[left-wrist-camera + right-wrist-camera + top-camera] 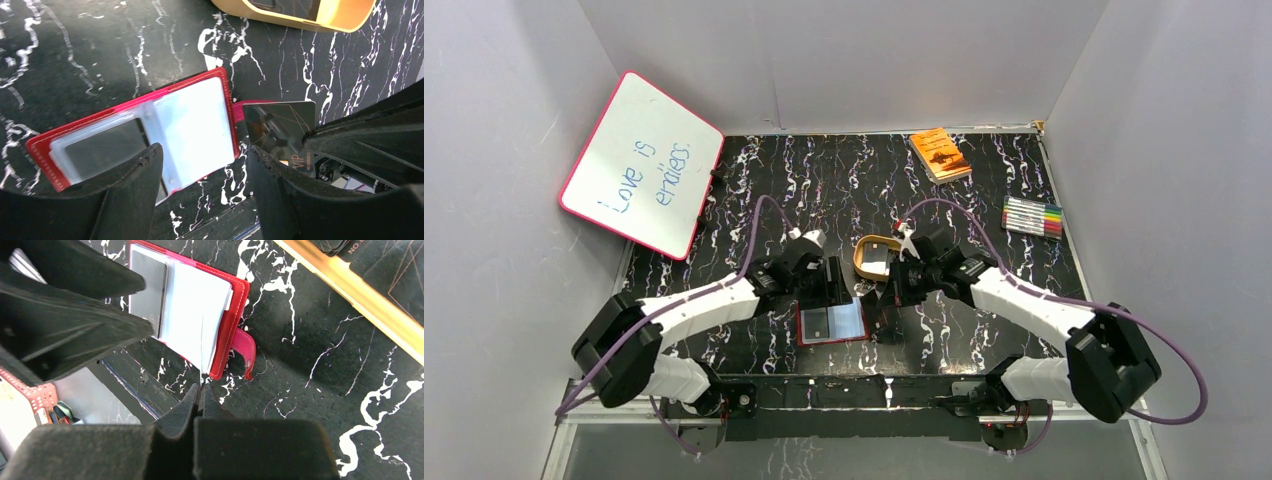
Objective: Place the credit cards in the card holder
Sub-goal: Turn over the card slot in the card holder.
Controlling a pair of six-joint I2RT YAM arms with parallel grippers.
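At table centre, top cam: card holder [832, 323] lies open and flat nr the front edge, btwn both arms; gold tray [879, 258] just behind it.
top cam, left gripper [827, 288]: over holder's far edge.
top cam, right gripper [890, 303]: just right of holder, tip down.
left wrist cam, left gripper: released, jaws apart astride the clear sleeves [190, 125], nothing btwn them.
left wrist cam, dark card [280, 127]: pinched at 1 end by right gripper, face twd cam, just beside holder's snap tab [239, 107]; touching tab or not, can't tell.
right wrist cam, right gripper: clenched on the dark card, seen edge-on as a thin line aimed at the sleeves.
right wrist cam, spare cards [390, 265]: in gold tray, apart from holder.
handling, dark card: prob. light, stiff, slick; grip by short edge, leave most of it free to slide in.
handling, card holder: prob. light, soft, sleeves floppy; may skid when pushed, so pin the cover or hold a sleeve open w/ left gripper.
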